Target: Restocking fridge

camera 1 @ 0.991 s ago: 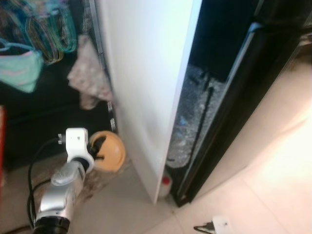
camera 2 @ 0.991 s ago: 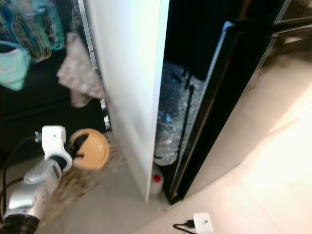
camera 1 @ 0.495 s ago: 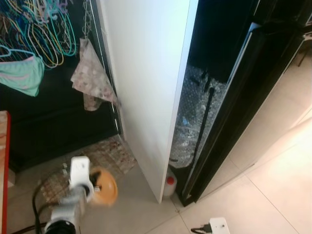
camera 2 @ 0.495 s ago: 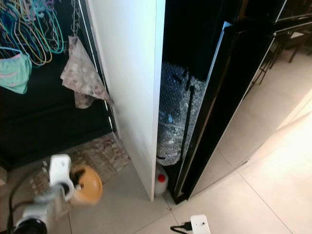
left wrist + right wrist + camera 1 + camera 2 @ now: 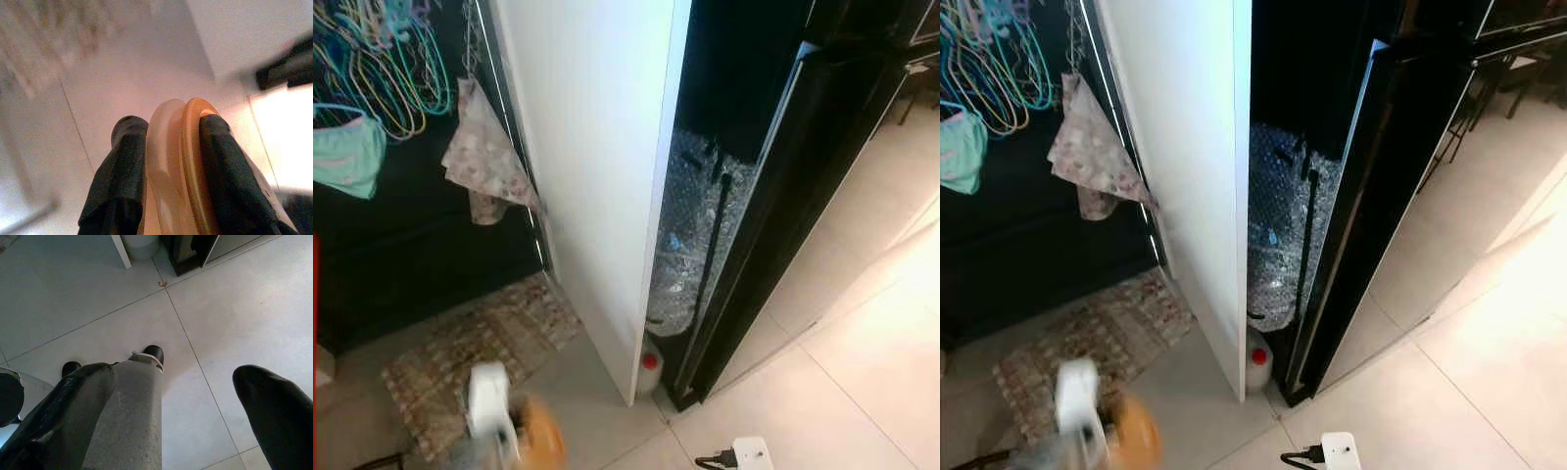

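**Orange Disc Held Low by My Left Gripper, White Door Ahead**

My left gripper [image 5: 168, 147] is clamped on a round, flat orange plastic disc [image 5: 183, 166]. In the left wrist view the disc stands edge-on between my two black fingers [image 5: 128, 161], one finger pressed to each flat face. Its rim points away from the wrist, toward the pale tiled floor [image 5: 122, 88]. The disc appears to be two nested layers, a paler one and a deeper orange one. I cannot tell what the item is.

In the left eye view the same disc [image 5: 540, 443] appears low on my left, blurred, just beside the white wrist housing [image 5: 489, 416]. It hangs above the floor near the edge of a patterned brown floor mat [image 5: 480, 343].

The head views show what the wrist view does not. A tall white door [image 5: 597, 147] stands ahead of me, seen nearly edge-on. A sheet of clear bubble wrap [image 5: 690, 235] fills the dark gap beside it, next to a black panel [image 5: 783, 196]. A small white jug with a red cap [image 5: 649, 364] sits on the floor at the door's lower corner. Coloured wire hangers [image 5: 382, 59] and a patterned cloth [image 5: 480, 157] hang on my left. My right gripper's white wrist housing shows above the tiles.

My right gripper [image 5: 186, 396] hangs low over the tiles with its fingers spread wide, holding nothing. The right wrist view shows my silver leg and black foot [image 5: 152, 352] below it.
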`<state>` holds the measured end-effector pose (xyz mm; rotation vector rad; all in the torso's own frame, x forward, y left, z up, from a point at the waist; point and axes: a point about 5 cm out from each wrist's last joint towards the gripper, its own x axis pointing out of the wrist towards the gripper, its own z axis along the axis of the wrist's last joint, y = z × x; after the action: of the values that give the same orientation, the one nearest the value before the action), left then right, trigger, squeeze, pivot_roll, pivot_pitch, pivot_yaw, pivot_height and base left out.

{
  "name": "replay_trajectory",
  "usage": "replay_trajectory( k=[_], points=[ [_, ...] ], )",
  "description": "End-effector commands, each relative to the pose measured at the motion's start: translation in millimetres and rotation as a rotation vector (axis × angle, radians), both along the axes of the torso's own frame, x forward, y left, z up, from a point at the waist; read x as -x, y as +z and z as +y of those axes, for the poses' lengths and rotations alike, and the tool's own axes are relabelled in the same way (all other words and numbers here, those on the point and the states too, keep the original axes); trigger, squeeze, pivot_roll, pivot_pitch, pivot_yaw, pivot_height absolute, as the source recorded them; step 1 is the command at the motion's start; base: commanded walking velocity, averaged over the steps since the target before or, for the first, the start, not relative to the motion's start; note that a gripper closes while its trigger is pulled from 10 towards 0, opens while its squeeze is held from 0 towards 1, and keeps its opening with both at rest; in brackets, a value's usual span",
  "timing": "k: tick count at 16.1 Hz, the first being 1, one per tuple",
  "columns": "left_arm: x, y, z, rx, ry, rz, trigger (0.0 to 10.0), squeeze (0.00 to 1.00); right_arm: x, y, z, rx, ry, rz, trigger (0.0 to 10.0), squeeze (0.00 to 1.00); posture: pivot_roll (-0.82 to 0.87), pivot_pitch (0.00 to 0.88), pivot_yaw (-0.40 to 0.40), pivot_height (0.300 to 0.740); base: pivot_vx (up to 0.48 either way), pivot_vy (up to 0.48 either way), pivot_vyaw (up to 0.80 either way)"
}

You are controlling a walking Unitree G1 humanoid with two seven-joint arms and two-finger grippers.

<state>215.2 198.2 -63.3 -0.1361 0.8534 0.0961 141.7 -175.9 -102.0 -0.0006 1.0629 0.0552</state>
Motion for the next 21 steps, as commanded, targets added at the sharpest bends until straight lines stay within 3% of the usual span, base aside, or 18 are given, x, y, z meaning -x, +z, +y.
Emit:
replay_trajectory(
  k=[1,4,10,21],
  points=[
    [-10.3,9,8.5,-0.018,0.014,-0.057,10.0,0.0,-0.2,0,-0.1,-0.002,-0.014,-0.006,10.0,0.0,0.02,0.033,0.015,0.74,0.0,0.0,0.0],
    [0.1,1,12.2,-0.02,0.052,-0.017,10.0,0.0,0.1,0,0.5,-0.004,-0.012,-0.003,10.0,0.0,0.02,0.028,0.013,0.74,0.0,0.0,0.0],
    [0.3,1,12.2,-0.009,0.072,-0.035,10.0,0.0,1.9,0,-2.3,0.006,-0.03,0.0,10.0,0.0,0.01,0.012,0.009,0.74,0.0,0.0,0.0],
    [7.1,-3,14.3,-0.009,0.107,-0.024,10.0,0.0,3.8,-1,-1.0,-0.007,-0.023,0.005,10.0,0.0,0.01,0.0,0.018,0.74,0.0,0.0,-0.8]
  ],
)
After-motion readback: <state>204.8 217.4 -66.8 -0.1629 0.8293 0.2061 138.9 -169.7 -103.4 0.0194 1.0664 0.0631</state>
